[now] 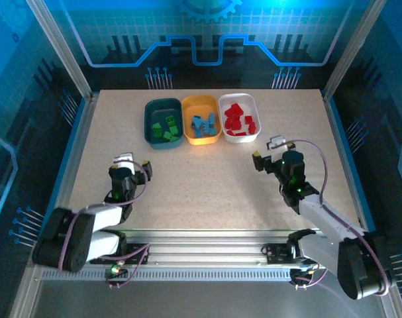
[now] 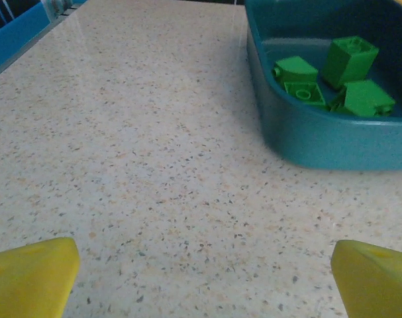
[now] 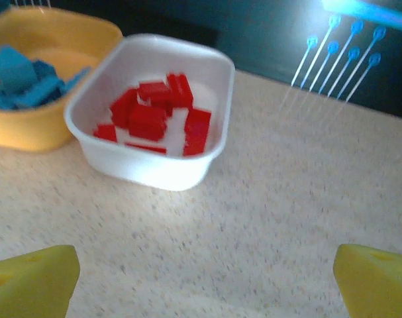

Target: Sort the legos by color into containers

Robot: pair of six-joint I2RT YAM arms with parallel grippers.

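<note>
Three trays stand in a row at the back of the table. The dark teal tray (image 1: 163, 123) (image 2: 333, 142) holds green legos (image 1: 165, 129) (image 2: 333, 76). The orange-yellow tray (image 1: 201, 120) (image 3: 45, 126) holds light blue legos (image 1: 202, 125) (image 3: 28, 83). The white tray (image 1: 239, 117) (image 3: 151, 169) holds red legos (image 1: 238, 120) (image 3: 157, 116). My left gripper (image 1: 131, 165) (image 2: 204, 278) hovers open over bare table, well short of the teal tray. My right gripper (image 1: 270, 151) (image 3: 204, 281) is open too, near and to the right of the white tray. Both hold nothing.
The speckled tabletop (image 1: 207, 179) stretches between the trays and the arms. Blue side rails (image 1: 75, 149) edge the table on the left and right. A metal frame rail (image 1: 207, 238) runs along the near edge by the arm bases.
</note>
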